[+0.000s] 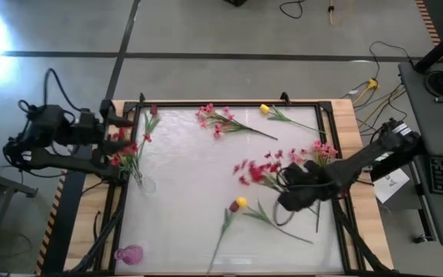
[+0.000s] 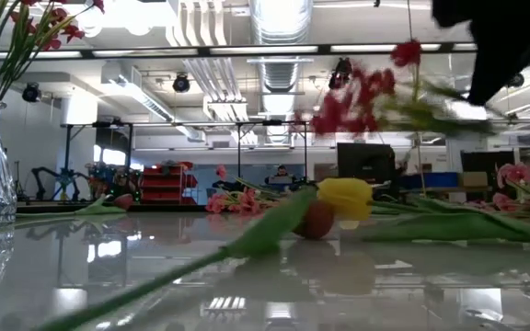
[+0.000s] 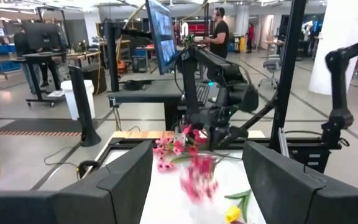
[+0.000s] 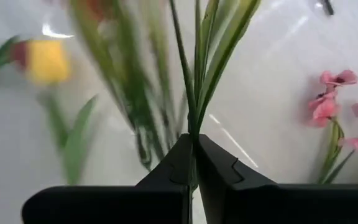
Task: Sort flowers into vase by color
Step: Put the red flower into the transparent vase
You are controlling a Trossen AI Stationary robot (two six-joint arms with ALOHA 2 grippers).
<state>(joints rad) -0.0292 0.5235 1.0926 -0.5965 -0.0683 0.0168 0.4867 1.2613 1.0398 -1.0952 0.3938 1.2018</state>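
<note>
1. Right claw [image 1: 297, 194] is over the right side of the tabletop [image 1: 191, 192], clenched on the thin stem of a red spray [image 1: 258, 172]; the right wrist view shows both fingers pinched together on it.
2. The spray is up in the air, clear of the surface. Its long axis runs roughly crosswise, blossoms pointing toward the left arm's side and the clear vase [image 1: 146, 184].
3. Risk: the grip sits low on a thin stem, so I reckon the heavy head could swing, twist, or slip out mid-carry.
4. Risk: that vase already holds red flowers, so trailing leaves could snag them or tip the glass.
5. Left claw [image 1: 126, 123] waits by the tabletop's left edge, fingers spread.
</note>
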